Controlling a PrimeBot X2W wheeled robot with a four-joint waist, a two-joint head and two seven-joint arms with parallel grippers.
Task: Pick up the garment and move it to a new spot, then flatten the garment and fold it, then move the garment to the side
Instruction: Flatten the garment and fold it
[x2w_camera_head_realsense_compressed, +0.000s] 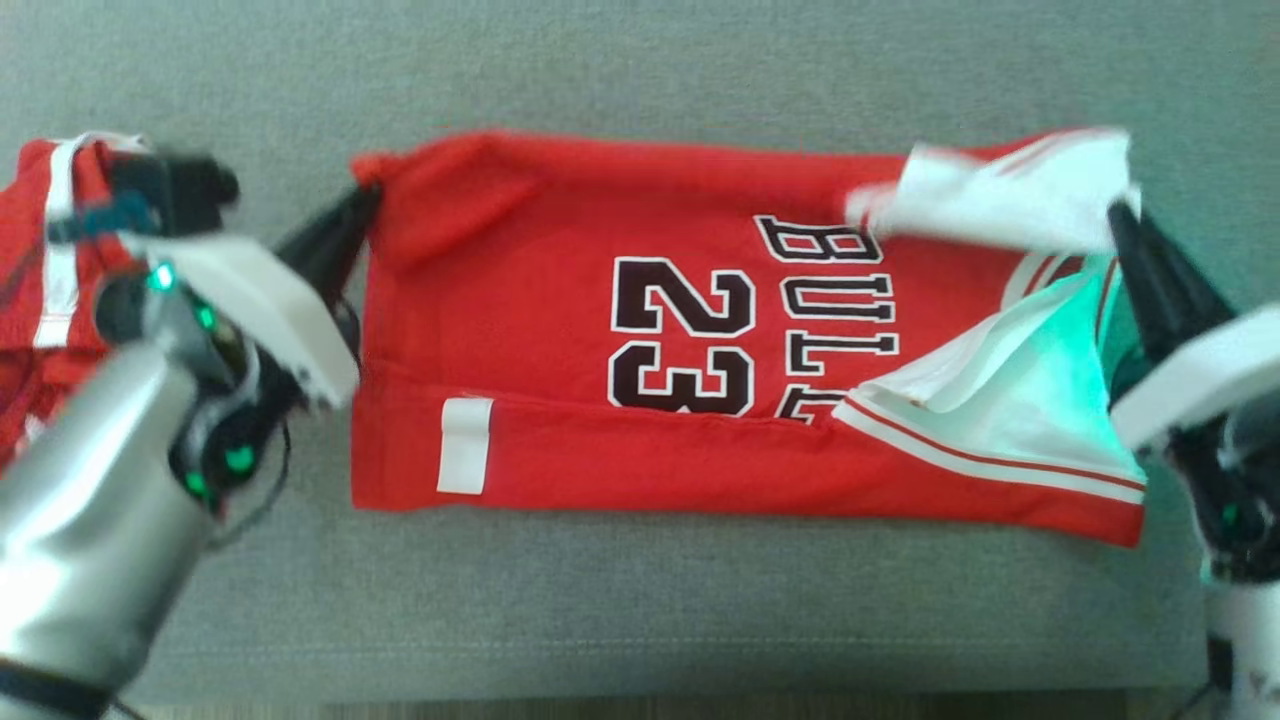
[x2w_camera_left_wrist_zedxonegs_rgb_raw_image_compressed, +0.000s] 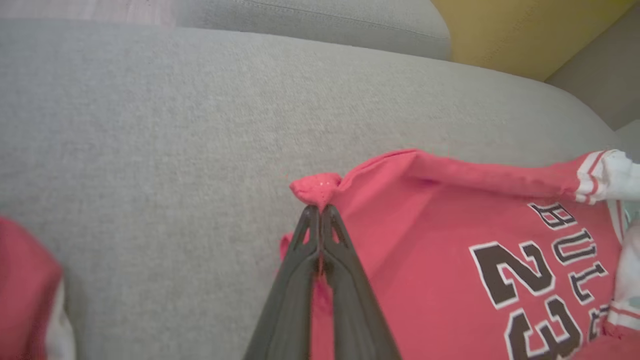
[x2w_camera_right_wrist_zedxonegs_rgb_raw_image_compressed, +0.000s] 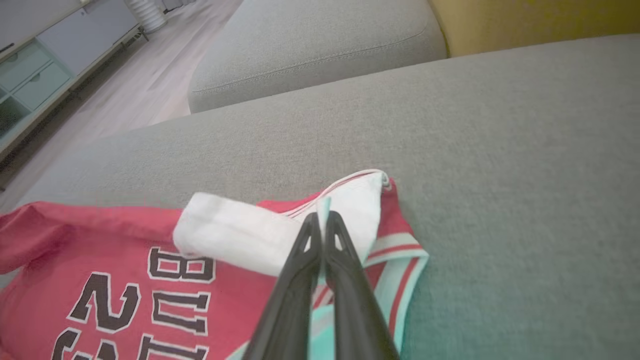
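The left claw (x2w_camera_left_wrist_zedxonegs_rgb_raw_image_compressed: 319, 212) gripped the red Bulls jersey (x2w_camera_head_realsense_compressed: 540, 300) by a hem corner; the right claw (x2w_camera_right_wrist_zedxonegs_rgb_raw_image_compressed: 323, 220) gripped its shoulder strap.

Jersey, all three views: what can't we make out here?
- Head view: end of the jersey lettering, covered by its folded-over red near side.
- Head view: white hem tag, too blurred to read.
- Head view: second red garment, cut off by the left edge and partly behind the left arm.
- Right wrist view: how much cloth the right gripper pinches, hidden by its own fingers.
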